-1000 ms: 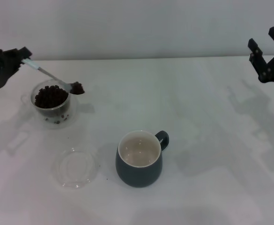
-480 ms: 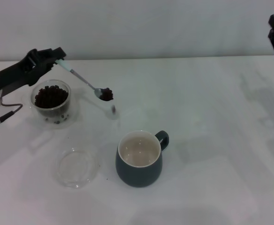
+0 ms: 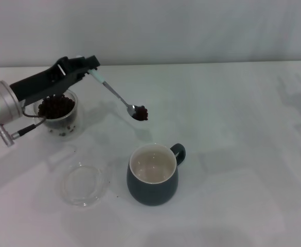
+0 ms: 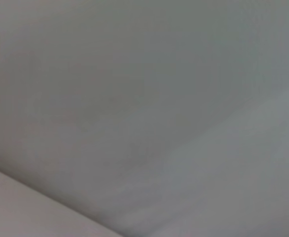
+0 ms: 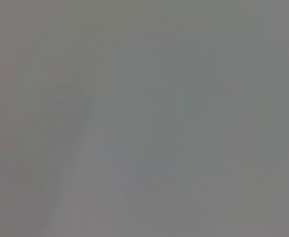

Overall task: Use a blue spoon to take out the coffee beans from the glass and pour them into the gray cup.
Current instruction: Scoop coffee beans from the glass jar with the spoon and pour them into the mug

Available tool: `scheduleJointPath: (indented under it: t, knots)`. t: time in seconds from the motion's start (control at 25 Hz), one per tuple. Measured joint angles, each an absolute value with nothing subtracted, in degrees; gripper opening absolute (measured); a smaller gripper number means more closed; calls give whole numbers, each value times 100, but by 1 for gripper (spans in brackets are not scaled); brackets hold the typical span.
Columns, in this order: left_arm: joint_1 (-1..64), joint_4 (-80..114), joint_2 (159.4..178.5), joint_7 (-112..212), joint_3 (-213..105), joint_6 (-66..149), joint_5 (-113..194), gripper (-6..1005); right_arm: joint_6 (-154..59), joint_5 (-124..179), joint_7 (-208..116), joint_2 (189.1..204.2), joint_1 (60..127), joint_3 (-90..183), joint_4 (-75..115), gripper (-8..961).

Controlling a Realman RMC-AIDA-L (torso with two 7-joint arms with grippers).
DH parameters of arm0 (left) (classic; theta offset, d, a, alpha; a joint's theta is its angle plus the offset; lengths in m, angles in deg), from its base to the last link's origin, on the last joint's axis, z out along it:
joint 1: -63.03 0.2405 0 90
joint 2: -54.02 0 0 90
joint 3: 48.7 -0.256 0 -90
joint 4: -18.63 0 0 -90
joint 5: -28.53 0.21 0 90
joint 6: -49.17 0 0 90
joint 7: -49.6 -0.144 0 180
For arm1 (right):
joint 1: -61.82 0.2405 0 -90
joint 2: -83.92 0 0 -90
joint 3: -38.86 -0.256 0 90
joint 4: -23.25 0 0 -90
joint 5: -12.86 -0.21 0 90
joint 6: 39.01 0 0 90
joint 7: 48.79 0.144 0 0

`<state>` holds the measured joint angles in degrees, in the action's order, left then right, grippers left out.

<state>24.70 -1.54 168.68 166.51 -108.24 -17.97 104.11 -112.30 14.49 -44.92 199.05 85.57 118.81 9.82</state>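
Note:
In the head view my left gripper (image 3: 86, 66) is shut on the pale blue handle of the blue spoon (image 3: 117, 96). The spoon slants down to the right, and its silver bowl carries a small heap of coffee beans (image 3: 142, 112) in the air, above and a little behind the gray cup (image 3: 153, 175). The cup is empty and shows its cream inside. The glass (image 3: 58, 112) with many beans stands at the left, partly behind my left arm. My right gripper is out of view. Both wrist views show only blank grey.
A flat shallow clear glass dish (image 3: 83, 183) lies on the white table (image 3: 232, 154) to the left of the gray cup, in front of the glass.
My left arm has swung right, carrying the loaded spoon from over the glass toward the gray cup. My right gripper has risen out of the head view at the upper right.

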Motion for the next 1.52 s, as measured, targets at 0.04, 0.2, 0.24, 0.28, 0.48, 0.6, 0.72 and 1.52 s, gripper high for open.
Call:
scheduleJointPath:
  t: [0.04, 0.2, 0.24, 0.28, 0.48, 0.6, 0.72, 1.52]
  knots:
    - [2468, -161, 16877, 16661, -10865, -1802, 10413, 133, -11230, 1449, -4492, 19904, 8555, 11872, 983, 508]
    - [2468, -171, 16949, 16689, -10992, -1870, 10446, 133, -11229, 1449, -4492, 19905, 8536, 11865, 986, 508]
    - [2473, -175, 16974, 16689, -11000, -1907, 10453, 133, -11226, 1441, -4492, 19905, 8529, 11861, 989, 508]
    - [2481, -179, 16993, 16688, -11011, -1938, 10456, 133, -11224, 1414, -4492, 19905, 8522, 11858, 993, 508]
    - [2591, -189, 17059, 16663, -11079, -2072, 10466, 132, -11222, 1385, -4492, 19905, 8511, 11857, 998, 508]
    - [2680, -213, 17074, 16638, -11085, -2144, 10506, 132, -11222, 1381, -4492, 19905, 8511, 11857, 1007, 508]
    - [2760, -278, 17108, 16629, -11087, -2175, 10601, 133, -11222, 1381, -4492, 19905, 8511, 11857, 1022, 508]
    - [2639, -953, 17116, 16244, -11088, -2025, 11494, 133, -11223, 1383, -4492, 19913, 8519, 11862, 1118, 508]
